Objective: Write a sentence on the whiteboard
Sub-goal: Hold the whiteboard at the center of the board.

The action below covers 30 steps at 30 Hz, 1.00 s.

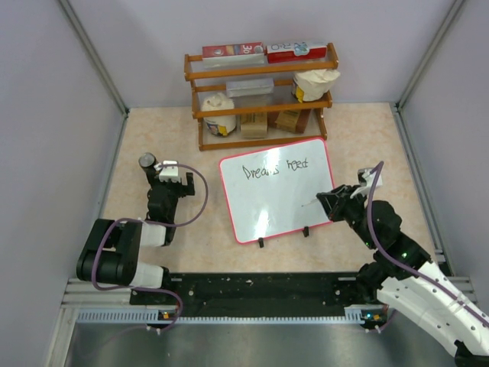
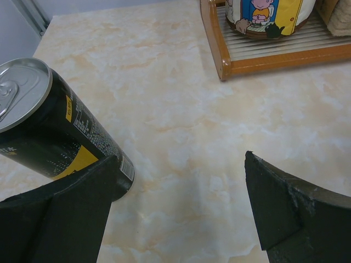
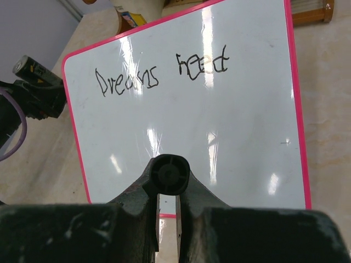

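Note:
The whiteboard (image 1: pixel 279 200) with a red frame stands propped at a slant in the middle of the table and fills the right wrist view (image 3: pixel 219 126). Black marker lettering "Dreams need" (image 1: pixel 275 167) runs along its far edge in one line, also seen in the right wrist view (image 3: pixel 159 74). My right gripper (image 1: pixel 330 202) is shut on a black marker (image 3: pixel 170 175), seen end-on from its back cap, at the board's right side; its tip is hidden. My left gripper (image 2: pixel 181 203) is open and empty, low over the table beside a black can (image 2: pixel 49 126).
A wooden rack (image 1: pixel 260 95) with boxes, tubs and cartons stands at the back, just behind the board; its corner shows in the left wrist view (image 2: pixel 263 49). The black can (image 1: pixel 146 162) stands left of the board. Grey walls close in both sides.

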Each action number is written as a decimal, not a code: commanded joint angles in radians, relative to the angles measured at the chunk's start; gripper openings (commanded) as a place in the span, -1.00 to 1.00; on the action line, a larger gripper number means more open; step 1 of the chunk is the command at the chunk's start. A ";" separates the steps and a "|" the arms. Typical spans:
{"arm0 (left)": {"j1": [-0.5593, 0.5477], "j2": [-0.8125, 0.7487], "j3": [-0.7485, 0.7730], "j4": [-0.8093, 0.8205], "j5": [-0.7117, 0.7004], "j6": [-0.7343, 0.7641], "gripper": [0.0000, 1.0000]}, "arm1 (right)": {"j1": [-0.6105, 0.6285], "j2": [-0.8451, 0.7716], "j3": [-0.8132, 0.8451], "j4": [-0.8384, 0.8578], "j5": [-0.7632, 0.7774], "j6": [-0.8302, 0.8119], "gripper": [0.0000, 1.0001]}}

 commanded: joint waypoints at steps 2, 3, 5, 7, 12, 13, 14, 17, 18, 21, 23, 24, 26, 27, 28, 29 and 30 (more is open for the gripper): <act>0.005 -0.006 0.016 0.034 0.008 -0.010 0.98 | 0.003 -0.005 0.019 0.015 0.031 -0.017 -1.00; 0.005 -0.005 0.016 0.033 0.008 -0.010 0.98 | 0.001 -0.004 0.016 0.018 0.026 -0.014 -1.00; 0.005 -0.006 0.016 0.033 0.008 -0.010 0.98 | 0.001 0.003 0.016 0.026 0.021 -0.010 -1.00; 0.006 -0.006 0.016 0.034 0.008 -0.010 0.98 | 0.001 0.006 0.012 0.030 0.012 -0.006 -1.00; 0.005 -0.006 0.016 0.034 0.008 -0.009 0.98 | 0.001 0.016 0.010 0.044 -0.026 0.013 -1.00; 0.005 -0.006 0.016 0.034 0.008 -0.010 0.98 | 0.000 0.016 0.009 0.043 -0.032 0.012 -1.00; 0.005 -0.005 0.016 0.033 0.008 -0.009 0.98 | 0.000 0.016 0.009 0.044 -0.038 0.020 -1.00; 0.006 -0.005 0.016 0.033 0.008 -0.010 0.98 | 0.001 0.016 0.012 0.043 -0.060 0.021 -1.00; 0.005 -0.006 0.016 0.034 0.008 -0.012 0.98 | 0.001 0.016 0.015 0.041 -0.069 0.021 -1.00; 0.007 -0.005 0.016 0.033 0.008 -0.010 0.98 | 0.001 0.016 0.022 0.041 -0.089 0.023 -1.00; 0.007 -0.006 0.016 0.033 0.008 -0.010 0.98 | 0.000 0.012 0.024 0.041 -0.097 0.033 -1.00; 0.005 -0.005 0.016 0.034 0.006 -0.010 0.98 | 0.001 0.010 0.023 0.039 -0.101 0.038 -1.00; 0.007 -0.006 0.016 0.033 0.008 -0.010 0.98 | 0.001 0.001 0.018 0.038 -0.104 0.052 -1.00; 0.007 -0.006 0.016 0.034 0.008 -0.010 0.98 | 0.001 -0.001 0.022 0.035 -0.114 0.053 -1.00; 0.007 -0.006 0.016 0.033 0.008 -0.010 0.98 | 0.001 -0.001 0.032 0.026 -0.118 0.055 -1.00; 0.007 -0.005 0.016 0.034 0.008 -0.010 0.98 | 0.001 0.003 0.044 0.004 -0.124 0.056 -1.00; 0.007 -0.006 0.016 0.033 0.009 -0.010 0.98 | 0.001 0.004 0.070 -0.003 -0.138 0.056 -1.00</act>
